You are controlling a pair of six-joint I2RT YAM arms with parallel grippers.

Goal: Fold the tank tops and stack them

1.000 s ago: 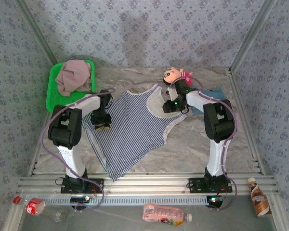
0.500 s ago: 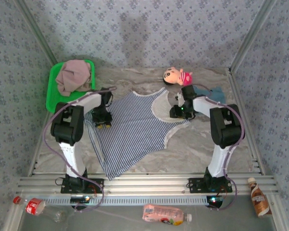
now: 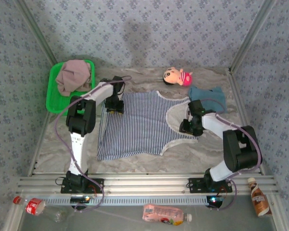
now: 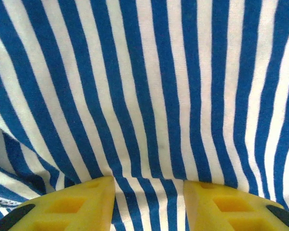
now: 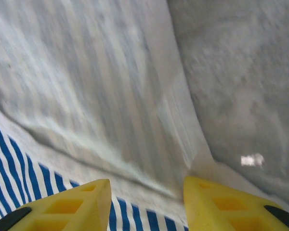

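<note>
The striped top [image 3: 139, 125] lies spread flat at mid-frame on the worktop [image 3: 192, 154], hem to the left and neck opening to the right, its thin navy-and-white lines nearly free of wrinkles. The left tool [image 3: 114, 107] rests on its upper-left corner and the right tool [image 3: 187, 127] by the neck edge, both half-open with cloth flat in the gap, likely stretching it smooth for folding. The teal top [image 3: 208, 94] lies bunched upper right, the mauve top [image 3: 73, 76] in the tray [image 3: 52, 98] upper left.

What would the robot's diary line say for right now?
step: laying out, no fold yet | striped tank top: spread flat | left tool: on far hem corner, jaws apart | right tool: at neck edge, jaws apart
</note>
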